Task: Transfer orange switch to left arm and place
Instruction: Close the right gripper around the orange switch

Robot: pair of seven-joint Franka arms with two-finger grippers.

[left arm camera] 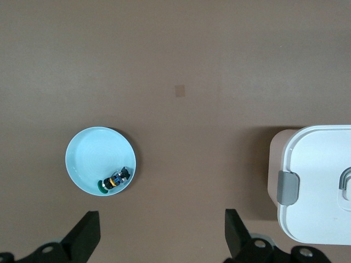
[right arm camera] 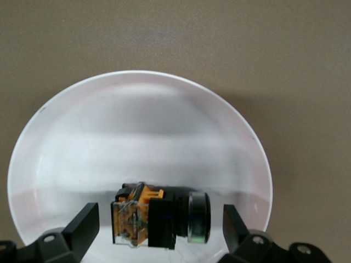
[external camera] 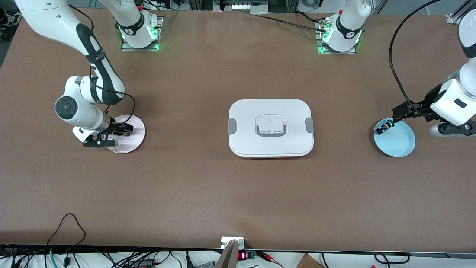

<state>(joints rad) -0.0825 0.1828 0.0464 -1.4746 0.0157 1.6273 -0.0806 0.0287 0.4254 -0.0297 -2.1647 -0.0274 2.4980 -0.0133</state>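
My right gripper (right arm camera: 159, 227) stands open low over the pink plate (external camera: 135, 143) at the right arm's end, fingers either side of the orange switch (right arm camera: 145, 216) lying there. My left gripper (left arm camera: 162, 238), also open and empty, hangs by the blue plate (external camera: 401, 143); the box (external camera: 270, 127) sits between the plates.

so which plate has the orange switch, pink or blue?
The pale pink plate at the right arm's end: the orange switch lies on it between the open right gripper's fingers. The light blue plate holds the switch with blue and yellow-green parts.
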